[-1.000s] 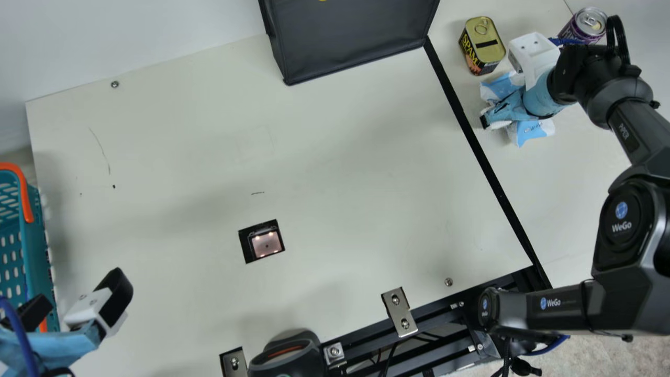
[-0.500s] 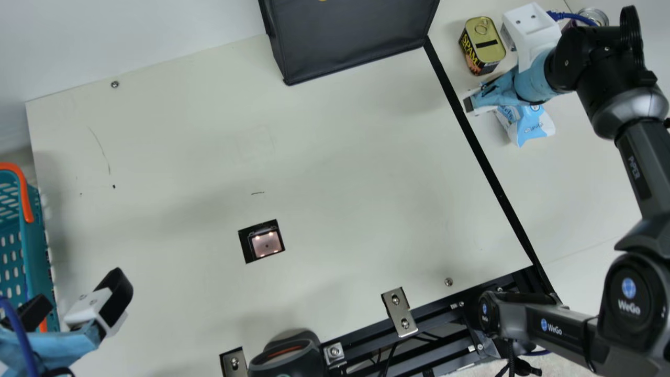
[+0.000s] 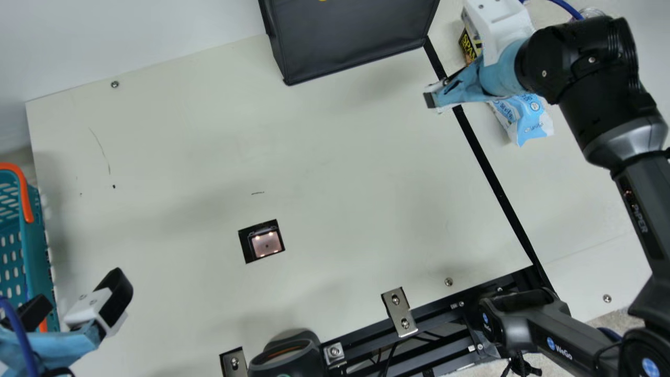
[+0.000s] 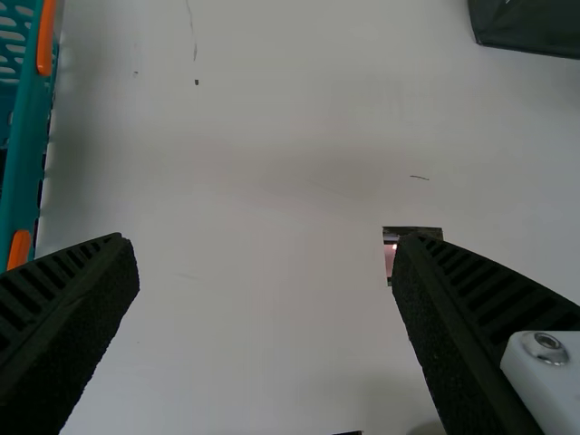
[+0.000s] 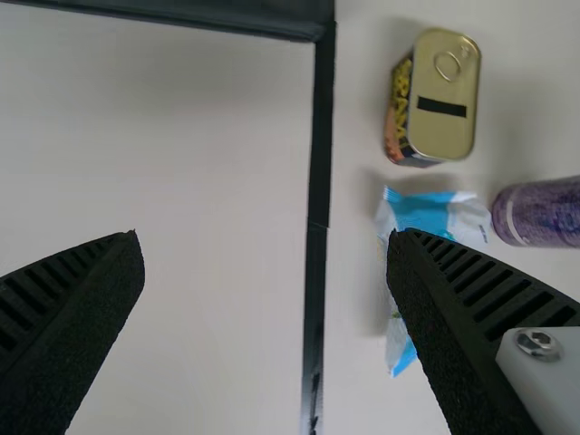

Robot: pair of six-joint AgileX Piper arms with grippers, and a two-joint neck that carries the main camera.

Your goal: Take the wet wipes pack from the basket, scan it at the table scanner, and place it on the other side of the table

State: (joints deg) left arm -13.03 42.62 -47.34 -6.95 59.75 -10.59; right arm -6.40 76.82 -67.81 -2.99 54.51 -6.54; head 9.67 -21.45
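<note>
The blue and white wet wipes pack (image 3: 527, 124) lies on the table strip right of the black line, partly under my right arm in the main view. My right gripper (image 3: 438, 98) hangs left of it, above that line. In the right wrist view the right gripper (image 5: 265, 245) is open with nothing held, and one finger covers part of the pack (image 5: 424, 213). At the lower left, my left gripper (image 3: 76, 302) stands by the basket (image 3: 42, 262); the left wrist view has the left gripper (image 4: 265, 249) open and empty. The scanner window (image 3: 266, 244) is set in the tabletop.
Past the pack stand a SPAM can (image 5: 442, 95) and a purple can (image 5: 548, 213). A dark box (image 3: 356, 42) sits at the table's far edge. Metal brackets (image 3: 399, 311) and a black device (image 3: 288, 353) line the near edge.
My right gripper has moved left from over the wipes pack to above the black line, uncovering more of the pack, which stayed on the table. The left arm has kept still.
</note>
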